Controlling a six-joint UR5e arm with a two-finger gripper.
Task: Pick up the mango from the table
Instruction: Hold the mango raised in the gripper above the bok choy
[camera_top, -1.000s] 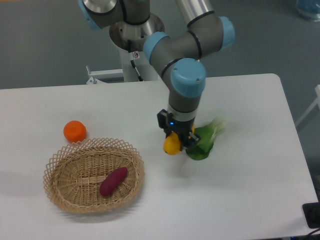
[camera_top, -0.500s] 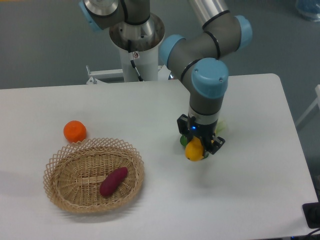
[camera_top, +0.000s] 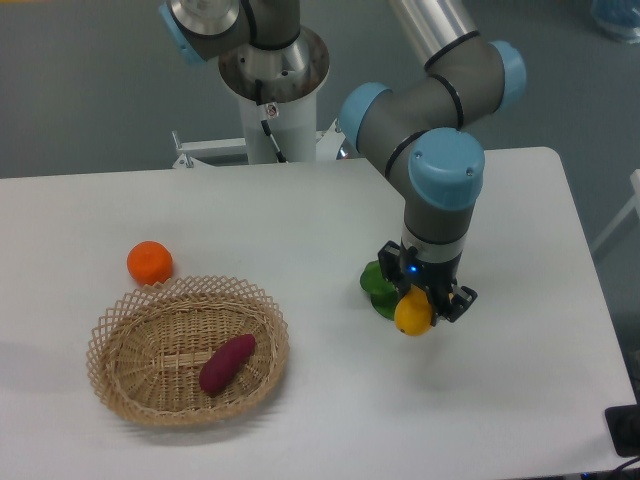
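the large white smooth rectangular counter (camera_top: 300, 210) with rounded corners fills most of the view, and at its near right corner a small black object (camera_top: 625, 430) sits at the edge, cut off by the frame. toward the near left corner rests a round woven wicker basket (camera_top: 120, 385) holding a purple sweet potato (camera_top: 227, 362) that lies slanted inside it. just beyond the basket, closer to the left edge, a round orange tangerine (camera_top: 149, 262) sits on the bare surface, apart from the basket rim. right of centre, the black two-finger pincer (camera_top: 420, 308) is pinching the smooth yellow mango (camera_top: 412, 315), which hangs well above the counter with a faint shadow beneath it. a green leafy vegetable (camera_top: 378, 285) lies on the counter just behind and left of the mango, partly hidden by the pincer. the grey arm with blue joint caps (camera_top: 440, 170) rises from there toward the far edge, where its white pedestal base (camera_top: 272, 90) stands. behind the counter lies a grey-green floor (camera_top: 90, 80).
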